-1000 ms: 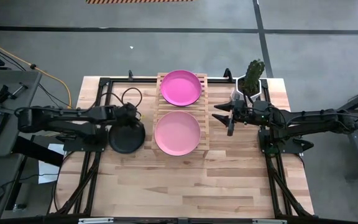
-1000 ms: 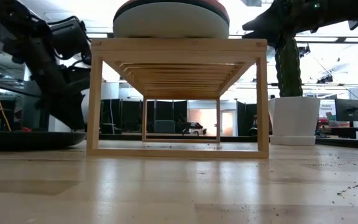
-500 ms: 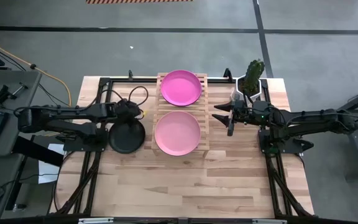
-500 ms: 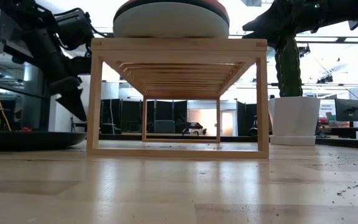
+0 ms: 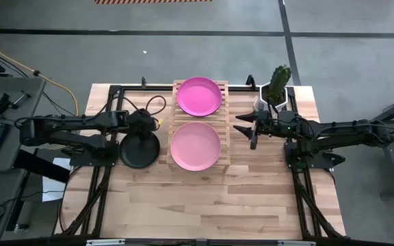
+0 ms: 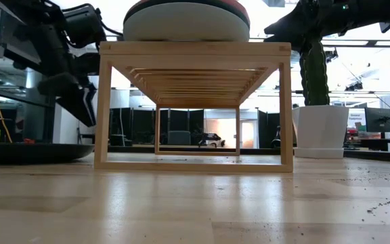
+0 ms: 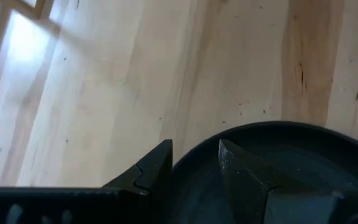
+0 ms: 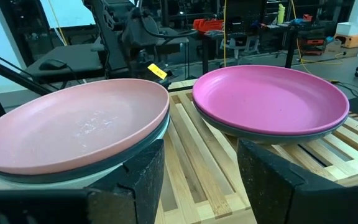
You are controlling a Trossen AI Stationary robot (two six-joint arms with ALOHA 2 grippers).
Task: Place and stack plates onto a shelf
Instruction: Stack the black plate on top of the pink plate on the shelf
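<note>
1. Two stacks are seen on the slatted shelf point(image 5: 226, 126), topped by a magenta plate point(image 5: 198, 96) and a salmon plate point(image 5: 195, 145).
2. One black plate point(image 5: 139, 151) is left on the bench point(image 5: 204, 198).
3. The left gripper point(image 7: 194, 163) is held narrowly open over the black plate's rim; the right gripper point(image 8: 201, 165) is held part open beside the shelf.

A white sign with printed text appears in the background at right; the yellow tag point(image 8: 156, 71) on the left arm cannot be read.
</note>
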